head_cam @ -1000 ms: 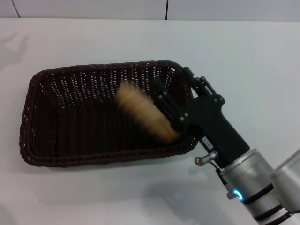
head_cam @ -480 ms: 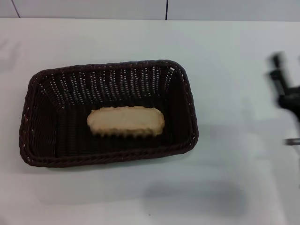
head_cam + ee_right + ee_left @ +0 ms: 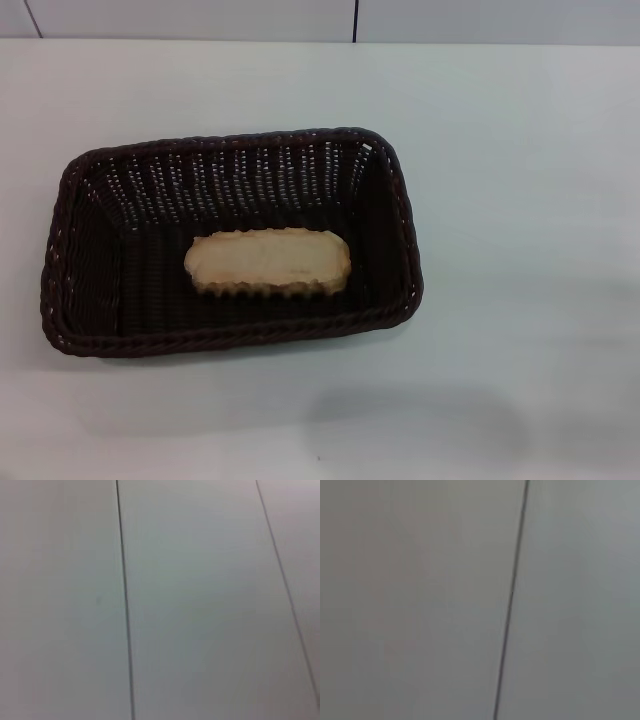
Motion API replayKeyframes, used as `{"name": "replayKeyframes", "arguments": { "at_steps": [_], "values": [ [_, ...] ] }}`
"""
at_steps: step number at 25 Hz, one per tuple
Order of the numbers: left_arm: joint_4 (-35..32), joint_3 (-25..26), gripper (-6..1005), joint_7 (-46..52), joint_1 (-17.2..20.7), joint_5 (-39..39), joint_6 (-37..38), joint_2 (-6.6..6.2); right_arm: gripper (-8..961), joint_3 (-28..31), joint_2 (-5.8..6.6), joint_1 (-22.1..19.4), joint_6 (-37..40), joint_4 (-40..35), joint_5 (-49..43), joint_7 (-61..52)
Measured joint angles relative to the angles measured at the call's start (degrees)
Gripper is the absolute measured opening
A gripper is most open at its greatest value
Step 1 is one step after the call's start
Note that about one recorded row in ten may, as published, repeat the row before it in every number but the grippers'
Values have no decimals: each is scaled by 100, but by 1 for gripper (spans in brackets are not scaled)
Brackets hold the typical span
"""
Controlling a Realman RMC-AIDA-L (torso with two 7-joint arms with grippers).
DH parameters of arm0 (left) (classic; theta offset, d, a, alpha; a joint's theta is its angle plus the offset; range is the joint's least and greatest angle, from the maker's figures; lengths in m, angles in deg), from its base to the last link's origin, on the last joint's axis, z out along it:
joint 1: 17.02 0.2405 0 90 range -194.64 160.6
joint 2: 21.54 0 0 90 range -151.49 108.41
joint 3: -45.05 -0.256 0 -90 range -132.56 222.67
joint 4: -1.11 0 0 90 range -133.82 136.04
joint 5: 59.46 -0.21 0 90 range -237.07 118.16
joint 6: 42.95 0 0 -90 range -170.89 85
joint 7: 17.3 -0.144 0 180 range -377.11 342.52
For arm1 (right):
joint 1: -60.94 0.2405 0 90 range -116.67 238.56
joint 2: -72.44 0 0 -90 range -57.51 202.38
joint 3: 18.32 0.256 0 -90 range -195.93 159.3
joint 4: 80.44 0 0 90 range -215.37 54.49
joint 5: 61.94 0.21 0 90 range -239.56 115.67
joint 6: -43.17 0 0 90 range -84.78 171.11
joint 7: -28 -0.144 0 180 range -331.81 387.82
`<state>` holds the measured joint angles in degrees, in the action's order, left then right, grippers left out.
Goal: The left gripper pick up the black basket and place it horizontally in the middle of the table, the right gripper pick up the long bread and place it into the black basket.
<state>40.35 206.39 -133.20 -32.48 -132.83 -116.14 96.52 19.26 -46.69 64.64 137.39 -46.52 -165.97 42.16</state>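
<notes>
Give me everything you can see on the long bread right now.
The long bread is a small oblong loaf with rounded ends, pale tan, its plain flat face up and a scalloped ridged edge along its near side. It lies flat on the floor of the black basket, lengthwise along it, roughly central. No gripper is in view or touching it.

The black basket [image 3: 90,260] in the centre-left of the head view is woven wicker, dark brown-black and faintly glossy on the strands, with openwork sides that let specks of light through and a thick braided rim. Inside it the long bread [image 3: 267,262] shows a pale tan, matt, slightly floury-looking face with a scalloped, ridged lower edge. The bench [image 3: 520,200] under them is a smooth, plain white surface with a soft, dull sheen.
</notes>
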Motion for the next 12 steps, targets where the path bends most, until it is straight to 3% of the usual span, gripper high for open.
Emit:
{"name": "replayKeyframes", "arguments": {
  "at_steps": [8, 12],
  "values": [
    [-1414, 365, 374, -2178, 65, 677, -260, 29, 714, -23, -17, 529, -224, -615, 529, 9],
    [-1645, 367, 374, -2560, 77, 789, -290, 28, 714, 18, -11, 744, -344, -819, 575, 8]
  ]
}}
